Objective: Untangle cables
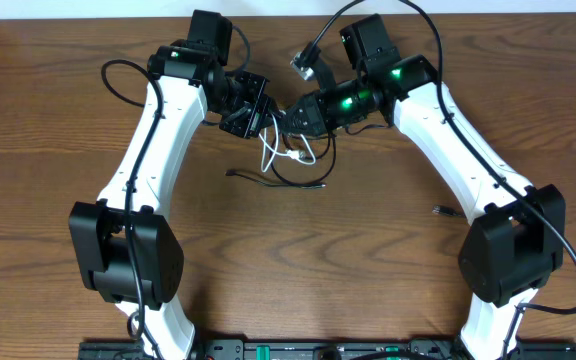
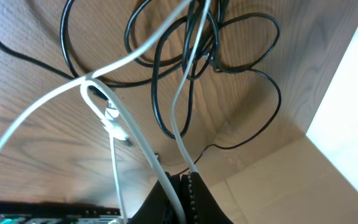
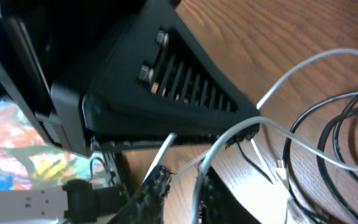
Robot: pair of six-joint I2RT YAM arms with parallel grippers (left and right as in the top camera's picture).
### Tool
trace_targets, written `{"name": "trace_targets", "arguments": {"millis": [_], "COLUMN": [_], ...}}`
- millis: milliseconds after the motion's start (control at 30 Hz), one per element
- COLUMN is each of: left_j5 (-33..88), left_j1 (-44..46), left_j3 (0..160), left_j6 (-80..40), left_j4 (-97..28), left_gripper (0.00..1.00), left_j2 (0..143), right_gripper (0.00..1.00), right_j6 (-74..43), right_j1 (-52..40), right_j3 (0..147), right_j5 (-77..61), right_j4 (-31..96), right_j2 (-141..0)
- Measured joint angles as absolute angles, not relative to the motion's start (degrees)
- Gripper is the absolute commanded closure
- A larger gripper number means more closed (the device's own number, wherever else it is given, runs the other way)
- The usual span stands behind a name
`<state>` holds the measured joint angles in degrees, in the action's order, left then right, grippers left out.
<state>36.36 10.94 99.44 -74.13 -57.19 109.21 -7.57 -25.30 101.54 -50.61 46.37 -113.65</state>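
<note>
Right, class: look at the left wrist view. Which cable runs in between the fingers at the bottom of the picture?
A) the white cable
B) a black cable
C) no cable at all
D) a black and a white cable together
A: the white cable runs down into the closed left fingers, while the black cables loop well clear of them.
</note>
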Motion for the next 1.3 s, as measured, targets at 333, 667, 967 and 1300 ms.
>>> {"name": "trace_targets", "arguments": {"millis": [333, 667, 967, 1300], "left_j5": [36.6, 36.5, 36.5, 36.5], "left_j1": [10.9, 10.8, 9.8, 9.8], "left_j3": [99.4, 99.4, 99.4, 99.4], "left_j6": [-78.6, -79.5, -79.7, -80.8], "left_j4": [-54.8, -52.4, -52.2, -52.1], "left_gripper": [0.93, 0.92, 0.92, 0.93], "left_j2": [109.2, 109.2, 109.2, 109.2], "right_gripper": [0.61, 0.6, 0.57, 0.59], "right_j6": [-12.6, -12.8, -11.5, -13.6], "right_j1": [-25.3, -22.8, -20.7, -25.1], "right_j3": [101.6, 101.5, 101.5, 101.5], "right_j5": [-49.5, -50.2, -53.6, -54.1], "right_j4": [45.3, 46.5, 46.8, 41.6], "right_j2": [-113.7, -113.7, -113.7, -113.7]}}
